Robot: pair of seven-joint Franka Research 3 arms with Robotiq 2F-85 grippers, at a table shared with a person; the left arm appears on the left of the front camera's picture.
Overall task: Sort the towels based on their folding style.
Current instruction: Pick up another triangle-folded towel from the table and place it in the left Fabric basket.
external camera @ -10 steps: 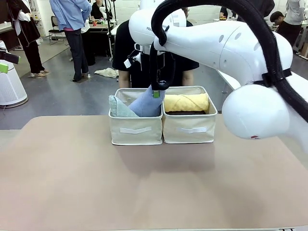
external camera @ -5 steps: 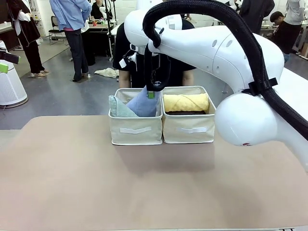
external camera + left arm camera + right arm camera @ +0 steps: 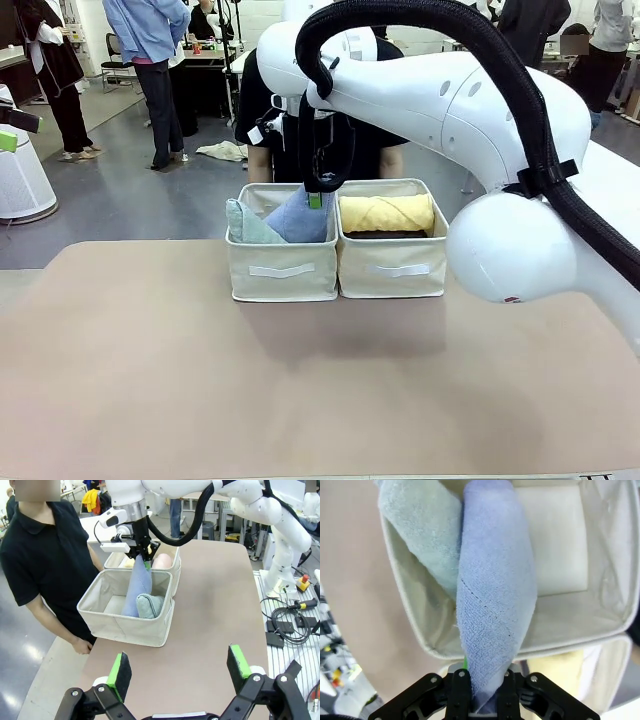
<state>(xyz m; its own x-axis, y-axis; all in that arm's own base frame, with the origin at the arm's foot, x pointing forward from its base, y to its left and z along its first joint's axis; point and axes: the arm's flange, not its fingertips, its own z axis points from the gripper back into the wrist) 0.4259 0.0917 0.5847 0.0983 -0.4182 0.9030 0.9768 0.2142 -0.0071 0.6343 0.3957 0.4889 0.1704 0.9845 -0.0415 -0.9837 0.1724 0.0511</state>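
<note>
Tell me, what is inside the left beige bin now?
The left bin holds a mint-green towel and a lavender-blue towel, whose tip the right gripper pinches. Part of the floor is bare; the rest is covered.

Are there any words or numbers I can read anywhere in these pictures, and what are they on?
"FR": the only letters that show, on the right arm's white wrist in the front view; the rest of the word is cut off by the black cable.
The white strips on the two beige bins: blank, no print to read.
The towels: no tags or print.
</note>
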